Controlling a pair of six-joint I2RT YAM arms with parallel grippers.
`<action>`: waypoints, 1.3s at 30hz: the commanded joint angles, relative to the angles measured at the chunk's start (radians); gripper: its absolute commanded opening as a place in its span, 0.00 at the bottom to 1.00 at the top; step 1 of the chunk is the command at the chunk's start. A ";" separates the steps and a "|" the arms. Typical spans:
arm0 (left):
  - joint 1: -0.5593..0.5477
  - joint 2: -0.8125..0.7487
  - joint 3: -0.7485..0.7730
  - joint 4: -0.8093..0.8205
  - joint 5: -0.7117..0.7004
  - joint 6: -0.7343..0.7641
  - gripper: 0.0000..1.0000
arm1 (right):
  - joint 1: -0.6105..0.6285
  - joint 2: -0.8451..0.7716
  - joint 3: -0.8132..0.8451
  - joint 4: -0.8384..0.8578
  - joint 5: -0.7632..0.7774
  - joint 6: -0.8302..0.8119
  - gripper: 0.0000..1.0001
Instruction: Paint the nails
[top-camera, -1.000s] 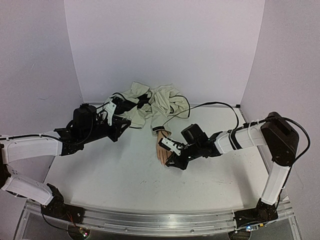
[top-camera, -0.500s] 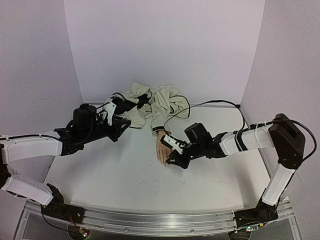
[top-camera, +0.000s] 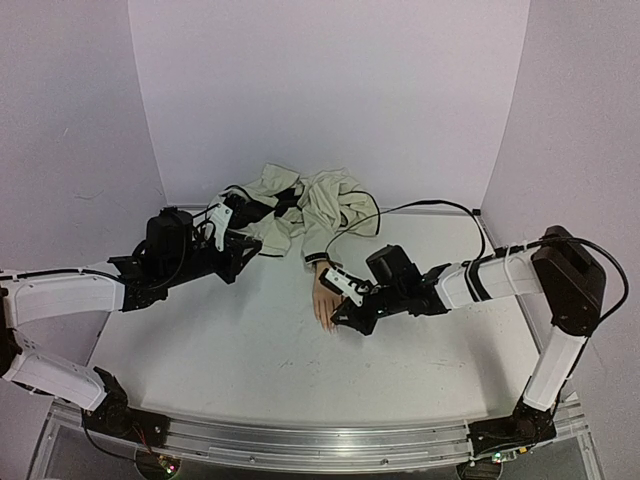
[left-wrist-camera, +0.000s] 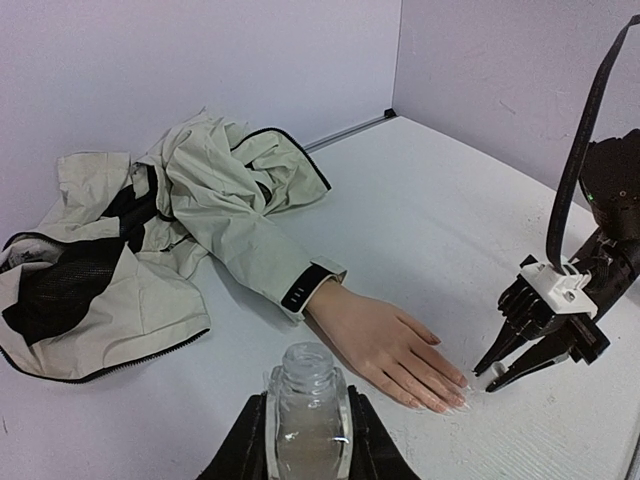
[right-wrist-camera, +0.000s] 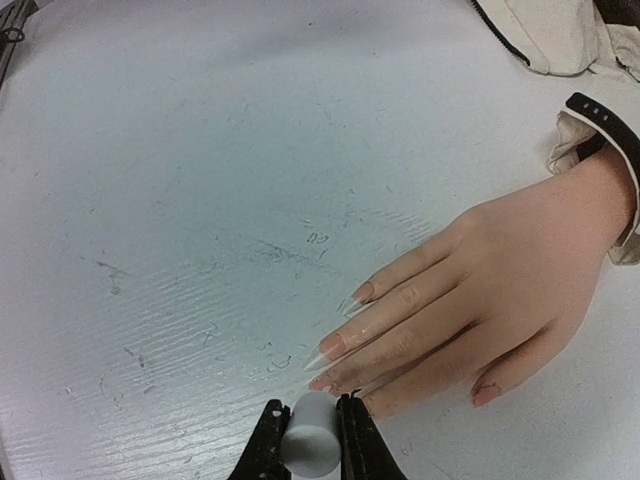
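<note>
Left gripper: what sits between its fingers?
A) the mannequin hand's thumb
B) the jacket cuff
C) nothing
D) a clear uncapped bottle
D: in the left wrist view the left gripper is shut on a clear bottle with an open neck, apart from the mannequin hand and the jacket.

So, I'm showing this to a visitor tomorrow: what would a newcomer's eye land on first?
A lifelike mannequin hand lies palm down mid-table, its wrist in the sleeve of a crumpled cream jacket. The right arm's jaws pinch a small white cylinder close to its long nails, while the left arm's jaws hold an open clear bottle off to the left.
</note>
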 joint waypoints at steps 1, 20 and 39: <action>0.007 -0.025 0.020 0.064 0.013 -0.011 0.00 | 0.004 0.015 0.041 0.004 0.005 0.007 0.00; 0.007 -0.026 0.021 0.064 0.011 -0.010 0.00 | 0.004 0.037 0.044 -0.018 0.002 0.000 0.00; 0.007 -0.032 0.017 0.064 0.010 -0.010 0.00 | 0.011 0.032 0.026 -0.031 -0.004 -0.001 0.00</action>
